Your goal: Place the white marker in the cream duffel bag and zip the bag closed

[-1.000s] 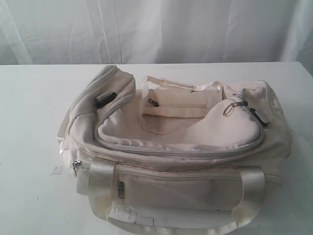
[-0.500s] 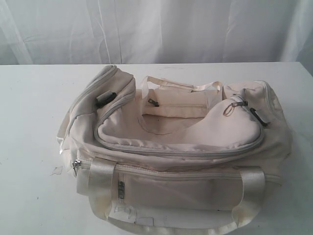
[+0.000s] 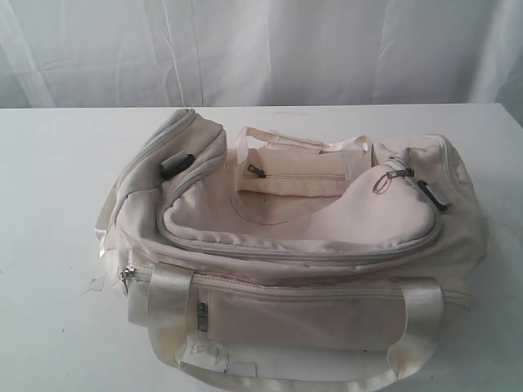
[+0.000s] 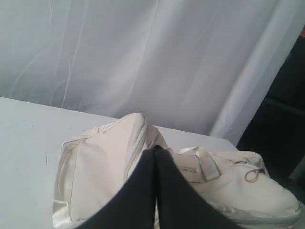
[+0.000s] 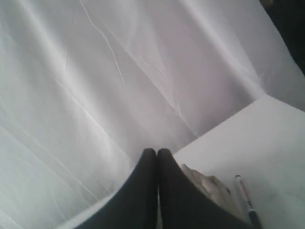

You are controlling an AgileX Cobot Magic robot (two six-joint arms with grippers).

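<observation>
Left gripper and right gripper, both pinched shut on nothing, clear of the cream duffel bag at centre frame, rising before pickup; white marker flat on table beside bag, uncollected.

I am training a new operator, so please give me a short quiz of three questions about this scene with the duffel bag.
1. True or false: the slim white marker lies inside the large soft cream fabric duffel bag.
2. The left end effector and right end effector are: A) open; B) shut, empty; C) shut on a strap.
3. What hangs behind the white table?
Key: 1 false, it lies on the table; 2 B; 3 a white cloth curtain.
</observation>
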